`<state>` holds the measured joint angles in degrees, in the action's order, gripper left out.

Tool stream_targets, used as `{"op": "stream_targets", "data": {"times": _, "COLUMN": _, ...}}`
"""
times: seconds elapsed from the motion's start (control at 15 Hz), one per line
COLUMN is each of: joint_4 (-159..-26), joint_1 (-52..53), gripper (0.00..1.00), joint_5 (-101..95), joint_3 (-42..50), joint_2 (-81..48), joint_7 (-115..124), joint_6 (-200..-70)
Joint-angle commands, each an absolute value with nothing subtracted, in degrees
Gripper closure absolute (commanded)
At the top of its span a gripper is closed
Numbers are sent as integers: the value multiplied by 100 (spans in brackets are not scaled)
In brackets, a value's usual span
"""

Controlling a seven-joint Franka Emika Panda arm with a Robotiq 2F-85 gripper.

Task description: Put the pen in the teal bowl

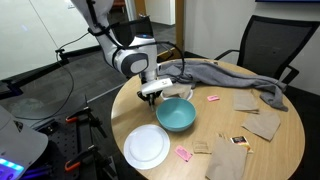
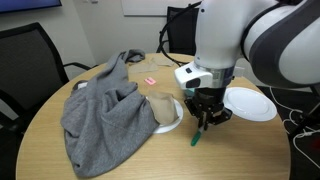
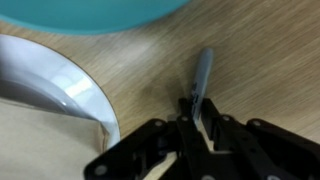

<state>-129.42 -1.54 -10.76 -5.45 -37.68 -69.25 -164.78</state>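
Dark green pen [image 3: 204, 72] is pinched between the closed fingers of the end effector [image 3: 199, 118]. It lies flat on the wooden table [image 1: 275, 148], just beside the teal bowl [image 1: 176, 116], not inside it.

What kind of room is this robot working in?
Probably an office or meeting room: black mesh-backed office chairs stand beside a round wooden table, and the floor is grey carpet.

Thin dark green pen [image 3: 204, 70] lying flat, pinched in claw [image 3: 202, 118]; round teal bowl [image 1: 177, 117] upright, near.
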Motion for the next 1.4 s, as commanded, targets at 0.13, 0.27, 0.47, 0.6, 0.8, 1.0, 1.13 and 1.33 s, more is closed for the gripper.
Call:
{"op": "stream_targets", "data": {"times": 0.13, "joint_4": -12928, "joint_1": -187, "gripper": 97, "joint_5": -1258, "joint_3": -578, "joint_2": -3771, "joint_7": -6681, "joint_6": -16647}}
{"op": "stream_targets", "data": {"times": 0.27, "joint_4": -13029, "joint_1": -162, "gripper": 97, "joint_5": -1247, "joint_3": -540, "joint_2": -3593, "joint_7": -6607, "joint_6": -16647}}
{"op": "stream_targets", "data": {"times": 0.47, "joint_4": -13198, "joint_1": -271, "gripper": 97, "joint_5": -1169, "joint_3": -595, "joint_2": -3246, "joint_7": -6428, "joint_6": -16648}}
{"op": "stream_targets", "data": {"times": 0.6, "joint_4": -13298, "joint_1": -387, "gripper": 97, "joint_5": -1110, "joint_3": -629, "joint_2": -2963, "joint_7": -6284, "joint_6": -16615}}
{"op": "stream_targets", "data": {"times": 0.8, "joint_4": -13509, "joint_1": -775, "gripper": 97, "joint_5": -952, "joint_3": -855, "joint_2": -2499, "joint_7": -6342, "joint_6": -16602}}
{"op": "stream_targets", "data": {"times": 1.0, "joint_4": -13726, "joint_1": -1399, "gripper": 97, "joint_5": -532, "joint_3": -1339, "joint_2": -2125, "joint_7": -6641, "joint_6": -16658}}
{"op": "stream_targets", "data": {"times": 1.13, "joint_4": -13813, "joint_1": -1760, "gripper": 97, "joint_5": -142, "joint_3": -1613, "joint_2": -1965, "joint_7": -6834, "joint_6": -16693}}
{"op": "stream_targets", "data": {"times": 1.33, "joint_4": -13863, "joint_1": -1891, "gripper": 97, "joint_5": 215, "joint_3": -1521, "joint_2": -1779, "joint_7": -6815, "joint_6": -16678}}
